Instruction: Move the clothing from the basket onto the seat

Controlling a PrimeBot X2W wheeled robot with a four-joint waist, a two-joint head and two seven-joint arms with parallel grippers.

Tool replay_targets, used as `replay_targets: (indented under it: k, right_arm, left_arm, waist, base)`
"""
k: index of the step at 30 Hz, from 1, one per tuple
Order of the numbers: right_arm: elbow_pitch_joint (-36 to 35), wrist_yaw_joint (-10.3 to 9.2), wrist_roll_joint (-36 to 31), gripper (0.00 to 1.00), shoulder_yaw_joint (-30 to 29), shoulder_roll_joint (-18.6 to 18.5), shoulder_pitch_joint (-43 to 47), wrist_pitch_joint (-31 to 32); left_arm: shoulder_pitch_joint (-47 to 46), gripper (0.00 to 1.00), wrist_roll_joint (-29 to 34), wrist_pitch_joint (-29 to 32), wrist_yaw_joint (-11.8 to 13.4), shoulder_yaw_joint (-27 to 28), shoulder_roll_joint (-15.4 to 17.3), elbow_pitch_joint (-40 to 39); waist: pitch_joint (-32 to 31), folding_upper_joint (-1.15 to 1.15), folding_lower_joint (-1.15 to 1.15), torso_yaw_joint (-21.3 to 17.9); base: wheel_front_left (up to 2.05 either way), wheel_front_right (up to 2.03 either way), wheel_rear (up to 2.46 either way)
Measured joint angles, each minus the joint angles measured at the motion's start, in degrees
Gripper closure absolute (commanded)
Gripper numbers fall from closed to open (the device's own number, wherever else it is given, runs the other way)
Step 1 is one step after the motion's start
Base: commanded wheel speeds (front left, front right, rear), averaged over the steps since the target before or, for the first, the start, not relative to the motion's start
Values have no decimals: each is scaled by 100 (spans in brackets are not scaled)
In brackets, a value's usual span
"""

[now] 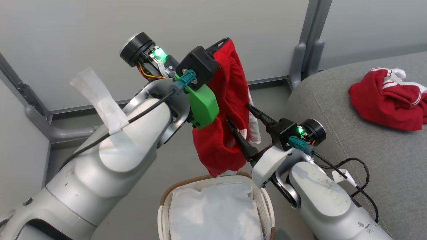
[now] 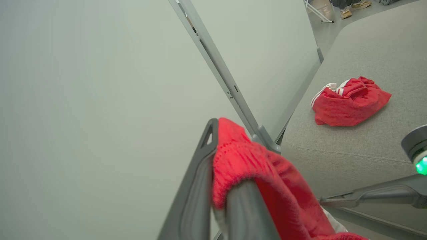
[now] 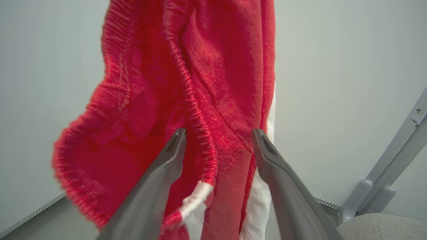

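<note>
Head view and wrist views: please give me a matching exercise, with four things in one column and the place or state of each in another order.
1 hanging garment
2 crumpled garment
3 basket
4 right gripper

A lies on the seat
B open, fingers apart
C holds a white liner
D pinched by the left gripper

Pairs: 1-D, 2-A, 3-C, 4-B

Red clothing (image 1: 217,146) — white striped trim; white basket (image 1: 264,201), brown rim; grey seat (image 1: 383,160).

Hanging garment (image 1: 230,100) above basket (image 1: 265,203), apparently clear; other garment (image 1: 388,100) on seat (image 1: 367,160), right
</note>
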Motion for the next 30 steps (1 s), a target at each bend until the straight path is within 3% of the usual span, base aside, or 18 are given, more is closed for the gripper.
replay_targets:
  k: [5,12,14,16,17,26,27,28,29,30]
  right_arm:
    - [652,0,-188,0,108,-1,-299,1]
    - [951,0,-155,0,168,-2,-502,1]
    - [984,1,-115,60,213,-2,-542,1]
    - [1004,1,-107,94,237,-2,-572,1]
    - [1005,0,-103,100,235,-2,-589,1]
    - [845,0,-131,100,66,-3,-605,1]
    - [825,1,-132,100,47,-3,-594,1]
    - [800,0,-140,100,20,-3,-576,1]
    - [778,0,-152,100,-9,-2,-549,1]
    - [761,0,-168,100,-37,-2,-526,1]
  left_arm:
    - [9,100,0,60,-13,-137,-38,-371]
    - [191,100,-62,143,-11,-231,-7,-797]
    - [248,100,-120,154,-8,-235,4,-881]
    - [299,100,-176,156,10,-235,19,-936]
    - [333,100,-219,159,12,-230,31,-961]
    - [790,100,-625,93,187,-11,222,-946]
    - [844,91,-660,46,207,26,241,-920]
    - [920,65,-710,-26,248,80,253,-893]
    - [1005,48,-770,-97,296,140,255,-865]
    - [1078,9,-826,-158,330,182,255,-842]
  waist:
    - [-43,0,0,141]
    - [-95,0,0,261]
    - [-102,0,0,284]
    - [-103,0,0,304]
    - [-103,0,0,314]
    - [-82,0,0,342]
    - [-79,0,0,339]
    - [-74,0,0,334]
    - [-70,0,0,329]
    - [-67,0,0,325]
  base:
    - [0,0,0]
    - [0,0,0]
    - [0,0,0]
    - [0,0,0]
    - [0,0,0]
    - [0,0,0]
    - [0,0,0]
    - [0,0,0]
    - [0,0,0]
    - [0,0,0]
